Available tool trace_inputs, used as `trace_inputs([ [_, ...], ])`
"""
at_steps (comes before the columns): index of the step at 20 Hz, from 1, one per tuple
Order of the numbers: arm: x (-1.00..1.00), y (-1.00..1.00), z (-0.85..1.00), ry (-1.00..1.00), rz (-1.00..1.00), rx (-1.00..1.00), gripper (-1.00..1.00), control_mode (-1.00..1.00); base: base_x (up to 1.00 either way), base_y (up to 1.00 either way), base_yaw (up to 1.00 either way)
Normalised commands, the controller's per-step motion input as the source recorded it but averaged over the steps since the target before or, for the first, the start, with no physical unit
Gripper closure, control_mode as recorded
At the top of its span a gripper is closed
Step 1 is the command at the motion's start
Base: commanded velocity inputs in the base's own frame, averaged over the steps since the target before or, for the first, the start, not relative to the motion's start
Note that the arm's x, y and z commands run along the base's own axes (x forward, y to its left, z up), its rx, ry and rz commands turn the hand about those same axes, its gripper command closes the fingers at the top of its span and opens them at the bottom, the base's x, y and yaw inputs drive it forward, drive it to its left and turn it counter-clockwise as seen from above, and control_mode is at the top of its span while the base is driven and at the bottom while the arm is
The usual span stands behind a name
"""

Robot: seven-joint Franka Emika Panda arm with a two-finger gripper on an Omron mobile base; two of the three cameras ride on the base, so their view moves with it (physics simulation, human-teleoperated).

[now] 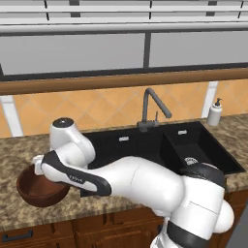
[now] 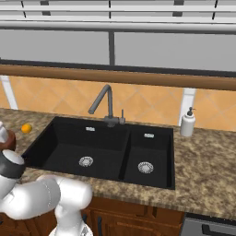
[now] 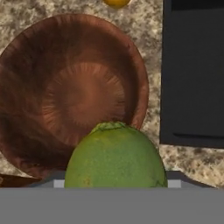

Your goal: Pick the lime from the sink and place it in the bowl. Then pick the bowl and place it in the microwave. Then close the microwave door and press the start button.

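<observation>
Hand view puts the lime [image 3: 115, 156] right up against the lens at six o'clock, green and close, with the bowl [image 3: 65, 94] spread beneath it toward ten o'clock. The fingertips themselves show on either side of the fruit, and the lime sits just where they would meet, so we read the gripper as clamped on it, jaws held fairly wide by its girth. The fruit hangs over the bowl's near rim rather than over its middle; past that rim lies speckled counter [image 3: 153, 48], and the black sink [image 3: 192, 70] fills the three o'clock side. A small orange fruit [image 3: 116, 2] peeks in at twelve.

In the left base view we see the arm folded low, its wrist over the bowl [image 1: 38, 189] on the counter at nine o'clock of the sink [image 1: 160, 145]. The right base view shows both basins of the sink [image 2: 101, 147] with nothing but drains in them, and the orange fruit [image 2: 26, 128] on the counter at its nine o'clock.

For the release we judge the lime should travel a little further toward the bowl's centre and come down close to the glossy floor before the jaws part. Let go here, it might strike the rim and roll off onto the counter. A low, centred drop keeps it from bouncing out.
</observation>
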Motion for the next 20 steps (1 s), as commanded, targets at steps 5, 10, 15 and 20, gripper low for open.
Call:
trace_inputs([
  [5, 0.42, 0.36, -0.35, 0.17, 0.0, -0.09, 1.0, -1.0, 0.0, 0.0, 0.0],
  [10, 0.33, 0.36, -0.24, 0.15, 0.0, -0.08, 1.0, -1.0, 0.0, 0.0, 0.0],
  [15, 0.05, 0.36, -0.42, 0.04, 0.0, -0.13, 1.0, -1.0, 0.0, 0.0, 0.0],
  [20, 0.0, 0.15, -0.3, 0.0, 0.0, -0.1, 1.0, -1.0, 0.0, 0.0, 0.0],
])
